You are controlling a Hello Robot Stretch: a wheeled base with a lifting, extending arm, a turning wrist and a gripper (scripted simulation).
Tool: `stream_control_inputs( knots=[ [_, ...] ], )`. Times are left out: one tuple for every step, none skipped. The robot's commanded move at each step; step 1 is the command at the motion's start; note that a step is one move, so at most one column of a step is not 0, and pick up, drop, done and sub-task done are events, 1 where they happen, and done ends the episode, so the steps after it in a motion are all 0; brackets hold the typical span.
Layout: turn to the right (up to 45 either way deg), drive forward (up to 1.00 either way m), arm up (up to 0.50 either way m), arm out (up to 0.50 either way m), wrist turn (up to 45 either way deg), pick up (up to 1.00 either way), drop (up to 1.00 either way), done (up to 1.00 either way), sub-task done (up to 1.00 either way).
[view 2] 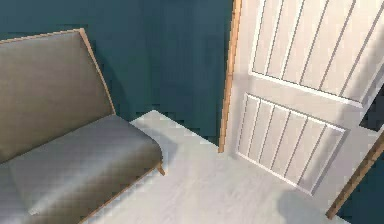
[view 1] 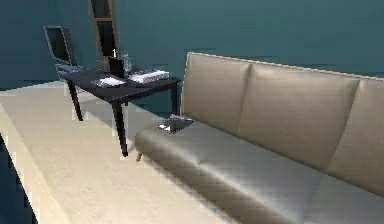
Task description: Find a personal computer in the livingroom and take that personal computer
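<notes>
Teal walls (view 2: 170, 50) and pale floor (view 2: 220, 190) give no clue to the pincer: how it stands and whether it has hold of anything cannot be told. On the arm side, the end of a grey sofa (view 2: 60, 130) fills the left, its wooden leg on the floor. To its right a white panelled door (view 2: 300, 90) stands in a wooden frame (view 2: 230, 80). Ahead, the sofa (view 1: 270, 120) runs along the wall at the right, and a small flat grey thing (view 1: 176, 124) lies at the left end of its seat, near the backrest. Just beside that end stands a dark table (view 1: 100, 95). A pale grey slab (view 1: 148, 75) lies at the table's right edge, a white flat thing (view 1: 110, 81) near its middle, and a small dark upright thing (view 1: 118, 64) at its back edge. Beyond the table's far left corner a dark screen (view 1: 57, 45) in a grey rim stands tilted. Which of these is the computer cannot be told. A tall brown-framed panel (view 1: 103, 25) hangs on the wall behind the table.
</notes>
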Motion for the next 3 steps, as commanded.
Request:
stream_control_inputs(
  knots=[
    [0.0,0.60,0.00,0.00,0.0,0.00,0.00,0.00,0.00],
    [-45.0,0.00,0.00,0.00,0.0,0.00,0.00,0.00,0.00],
    [0.0,0.45,0.00,0.00,0.0,0.00,0.00,0.00,0.00]
  ],
)
